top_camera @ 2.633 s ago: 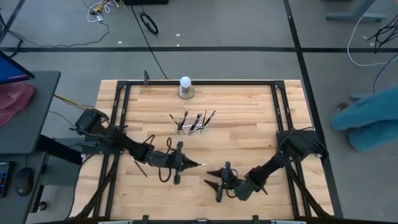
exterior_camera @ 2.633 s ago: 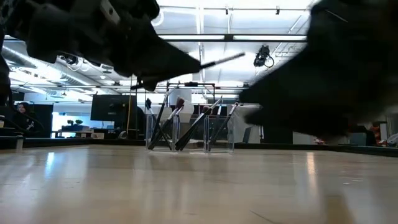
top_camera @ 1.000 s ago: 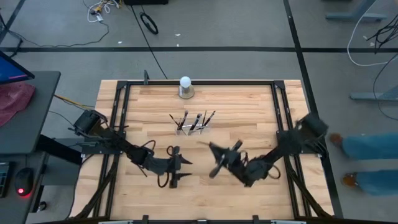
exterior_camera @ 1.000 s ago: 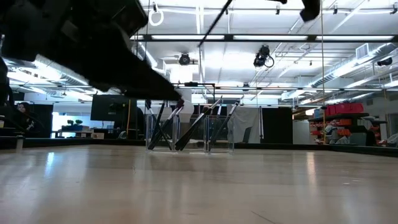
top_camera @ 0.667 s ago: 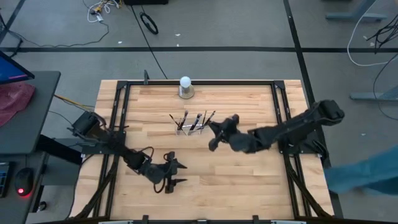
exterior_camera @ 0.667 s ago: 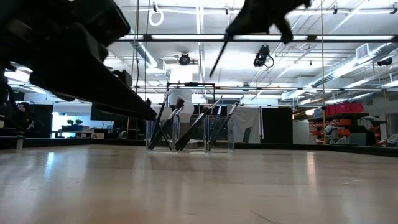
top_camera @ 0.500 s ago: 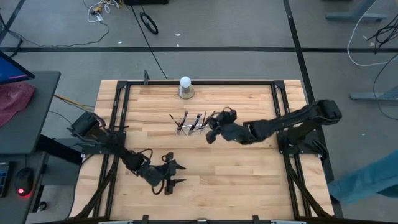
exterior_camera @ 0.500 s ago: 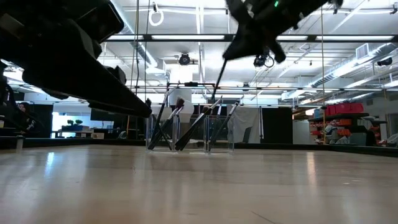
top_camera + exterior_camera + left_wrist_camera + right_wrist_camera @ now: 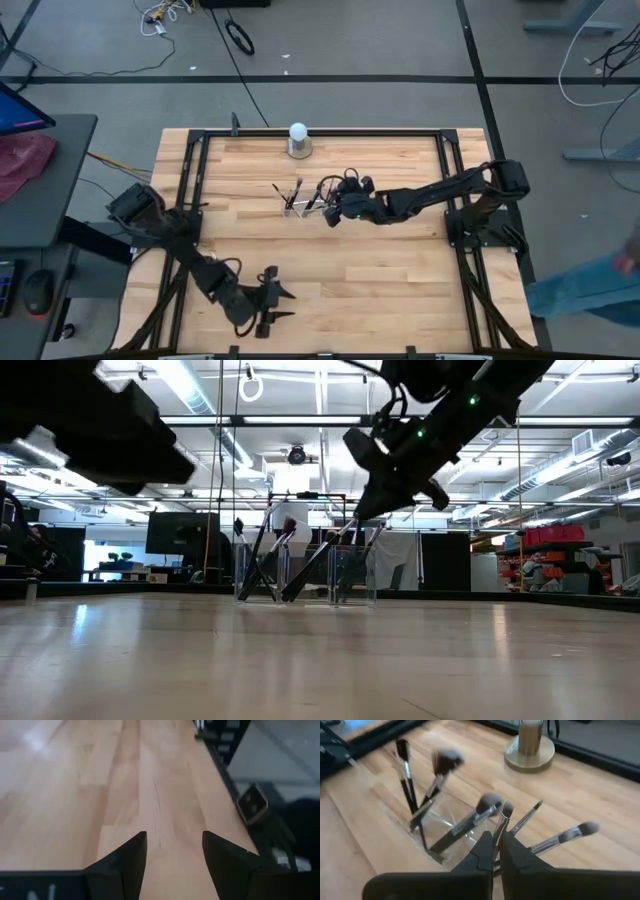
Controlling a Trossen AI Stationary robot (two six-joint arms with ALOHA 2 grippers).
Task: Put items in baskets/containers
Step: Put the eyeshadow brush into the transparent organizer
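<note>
A clear plastic holder stands on the wood at the table's far middle. Several dark-handled brushes stand in it, leaning on its walls, bristles up. My right gripper hangs just right of the holder and above it, shut on one thin brush. My left gripper is open over bare wood near the table's near edge, with nothing between its fingers. My right gripper pinches the thin brush's handle between its two fingertips. The fingers come from the table's right, slanting down, and the brush runs on past them toward the holder, its small head foremost. The brush is lifted clear of the table; whether its end is inside the holder I cannot tell.
A white ball on a grey round base stands behind the holder at the far edge. A black metal frame borders the table. A person in blue passes on the floor to the right.
My right gripper has swung with the brush from the table's near middle toward the far edge, up to the holder, rising and tipping so the brush slants down at it. My left gripper has drawn back toward the near edge and the left.
</note>
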